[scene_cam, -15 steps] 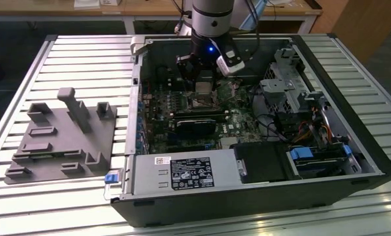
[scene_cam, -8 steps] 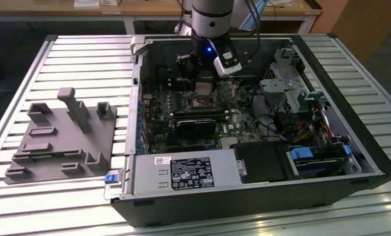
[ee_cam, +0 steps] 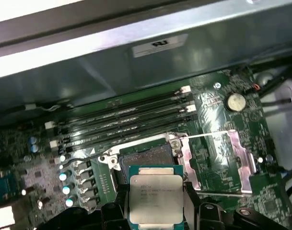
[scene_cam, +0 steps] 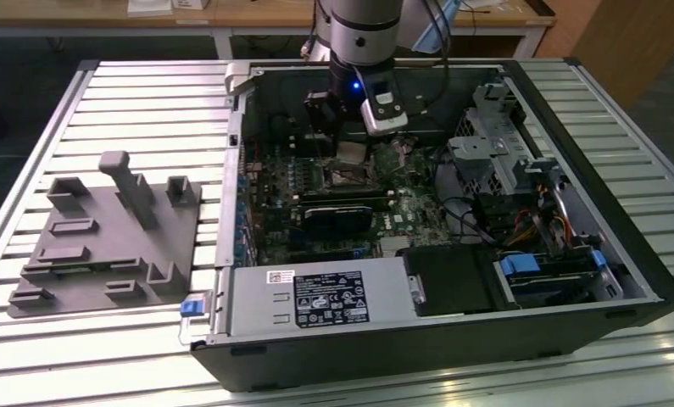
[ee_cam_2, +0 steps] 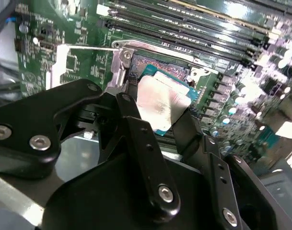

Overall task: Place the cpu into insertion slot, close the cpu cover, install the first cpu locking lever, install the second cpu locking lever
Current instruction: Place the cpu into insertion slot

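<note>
CPU (ee_cam: 155, 203) gripped edge to edge in tool (ee_cam: 155, 192), just short of bare socket (ee_cam: 143, 160) ahead of tool tips; cover (ee_cam: 190, 155) swung open beside socket.

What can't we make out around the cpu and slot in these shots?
- Slot contacts: in the second wrist view the cpu covers most of them.
- Gap between cpu and slot: in the exterior view it is too small to make out.
- Cpu's near edge: in the first wrist view it is cut off by the picture edge and flanked by the gripper.
- Part of the open cover: in the second wrist view the gripper hides it.
</note>
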Available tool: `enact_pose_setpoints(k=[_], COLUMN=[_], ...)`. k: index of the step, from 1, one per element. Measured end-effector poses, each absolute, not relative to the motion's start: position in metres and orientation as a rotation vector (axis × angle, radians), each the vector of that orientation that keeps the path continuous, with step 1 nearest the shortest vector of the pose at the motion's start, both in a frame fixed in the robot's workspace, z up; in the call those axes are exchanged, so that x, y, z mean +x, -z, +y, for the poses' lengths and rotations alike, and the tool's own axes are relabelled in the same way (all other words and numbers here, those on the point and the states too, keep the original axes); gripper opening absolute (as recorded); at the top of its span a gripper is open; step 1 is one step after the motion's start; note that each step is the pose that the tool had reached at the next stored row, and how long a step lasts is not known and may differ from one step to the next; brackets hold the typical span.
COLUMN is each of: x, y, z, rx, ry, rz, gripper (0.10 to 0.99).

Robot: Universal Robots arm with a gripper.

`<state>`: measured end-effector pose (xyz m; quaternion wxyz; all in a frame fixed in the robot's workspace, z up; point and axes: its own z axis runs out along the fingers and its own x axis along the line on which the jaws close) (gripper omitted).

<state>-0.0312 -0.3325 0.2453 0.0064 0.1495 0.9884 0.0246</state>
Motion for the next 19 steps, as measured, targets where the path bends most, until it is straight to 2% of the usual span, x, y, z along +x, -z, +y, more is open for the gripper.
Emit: enact_pose_setpoints(k=[19], x=[-0.0312], y=[-0.2436], z=[-0.3325], rx=[0.988], ry=[-0.072], rz=[2.959], gripper=[0.537])
